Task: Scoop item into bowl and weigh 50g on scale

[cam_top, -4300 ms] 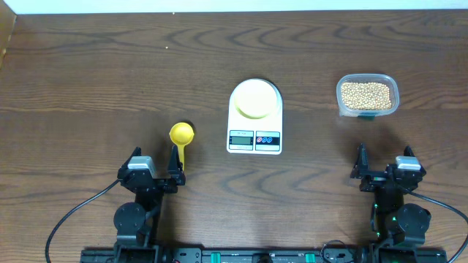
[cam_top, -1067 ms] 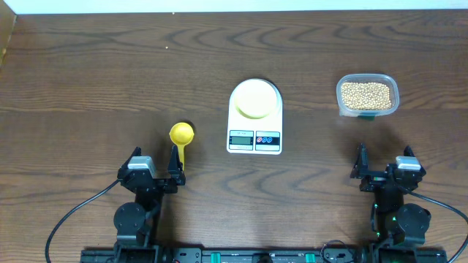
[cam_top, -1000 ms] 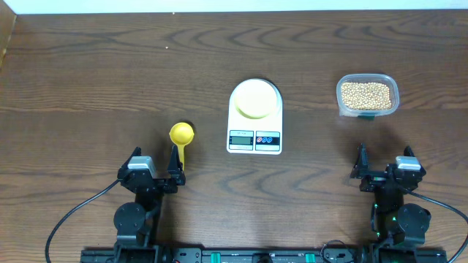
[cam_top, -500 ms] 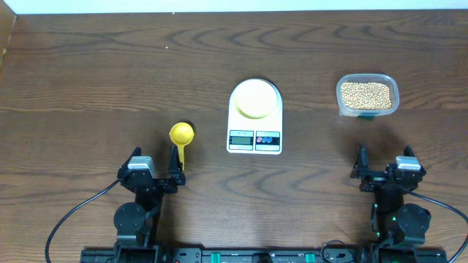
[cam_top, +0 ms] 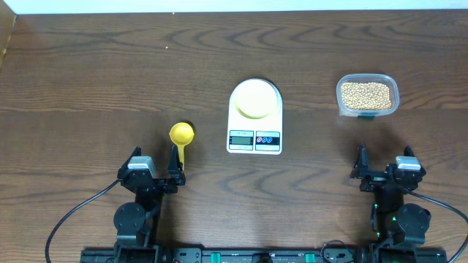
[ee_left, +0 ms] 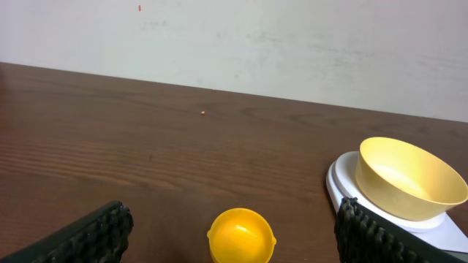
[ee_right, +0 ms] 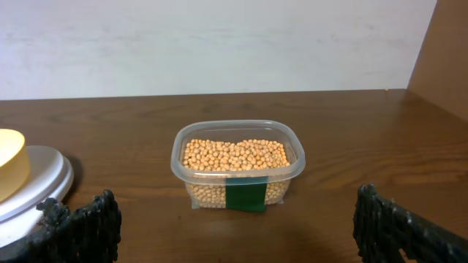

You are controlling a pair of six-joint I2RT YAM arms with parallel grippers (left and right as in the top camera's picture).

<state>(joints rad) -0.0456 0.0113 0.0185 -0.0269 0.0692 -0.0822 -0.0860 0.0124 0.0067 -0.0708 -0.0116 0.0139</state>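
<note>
**Two open grippers, no beans in the bowl yet**

Overhead view: the left gripper point(cam_top: 155, 162) sits at the lower left of the frame and the right gripper point(cam_top: 383, 162) at the lower right. Both have their jaws spread wide and hold nothing. A yellow scoop point(cam_top: 181, 135) lies on the table point(cam_top: 88, 73) just ahead of the left gripper, with its handle pointing back toward it. The scale point(cam_top: 272, 126) stands at centre frame with the bowl point(cam_top: 254, 99) on its platform. The beans point(cam_top: 365, 93) fill a clear tub point(cam_top: 395, 95) at the upper right, well apart from the scale.

Left wrist view: the dark fingers point(ee_left: 88, 234) frame the bottom corners. The scoop's cup point(ee_left: 241, 235) sits low between them, untouched. The bowl point(ee_left: 409, 179) at the right edge looks empty.

Right wrist view: the tub point(ee_right: 245, 193), with a green label on its front wall, stands at centre frame ahead of the spread fingers point(ee_right: 402, 230). A sliver of the bowl and the scale shows at the left edge.

Judged from this layout, the task is at its very start, and the step in hand is getting hold of the scoop. The next move probably calls for the left gripper to come down over the handle and close on it. The scoop would then have to travel across, past the scale, to the tub.
</note>
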